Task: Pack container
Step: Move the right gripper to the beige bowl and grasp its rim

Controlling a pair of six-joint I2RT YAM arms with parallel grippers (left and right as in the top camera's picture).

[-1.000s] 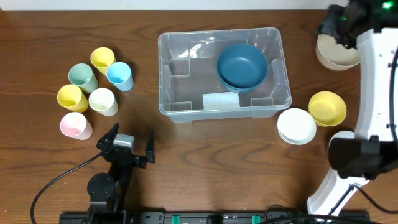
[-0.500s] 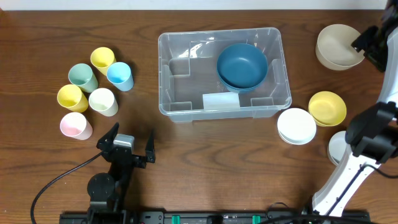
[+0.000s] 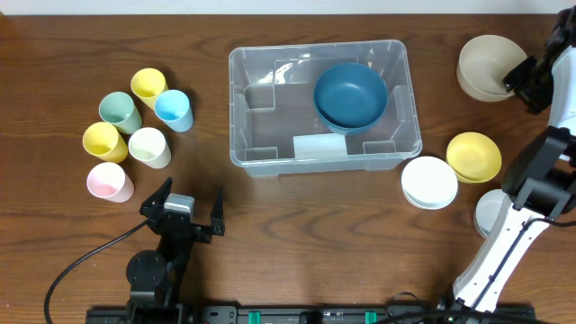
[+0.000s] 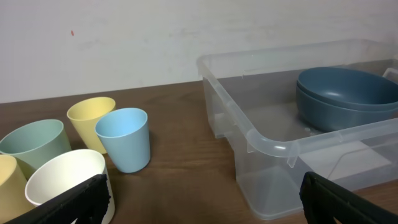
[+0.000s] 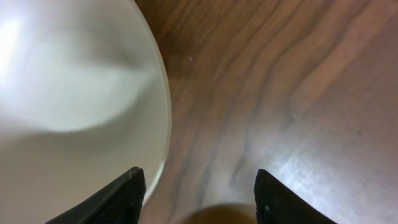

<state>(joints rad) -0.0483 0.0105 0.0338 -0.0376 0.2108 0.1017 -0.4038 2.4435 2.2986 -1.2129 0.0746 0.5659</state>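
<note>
Right gripper [image 5: 198, 186] right of container [image 3: 315, 47], jaws apart astride beige bowl [image 5: 74, 93] rim, 1 side in, 1 out. Bowl likely light, stiff, slick: pinch rim wall. Left gripper [image 3: 184, 214] front-left of container, spread wide, empty.

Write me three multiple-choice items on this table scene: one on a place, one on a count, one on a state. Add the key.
1. Where do the stacked dark blue bowls sit?
A) inside the large clear plastic bin
B) beside the bin on bare wood
C) under the bin

2. How many small plastic cups stand left of the bin?
A) four
B) six
C) eight

3. How is the left claw?
A) shut on a cup
B) shut on the bin's rim
C) open, holding nothing

Key: 1 A, the bin's walls surround them; 2 B, the overhead view shows six; 3 C, it stands wide apart with nothing in it.
</note>
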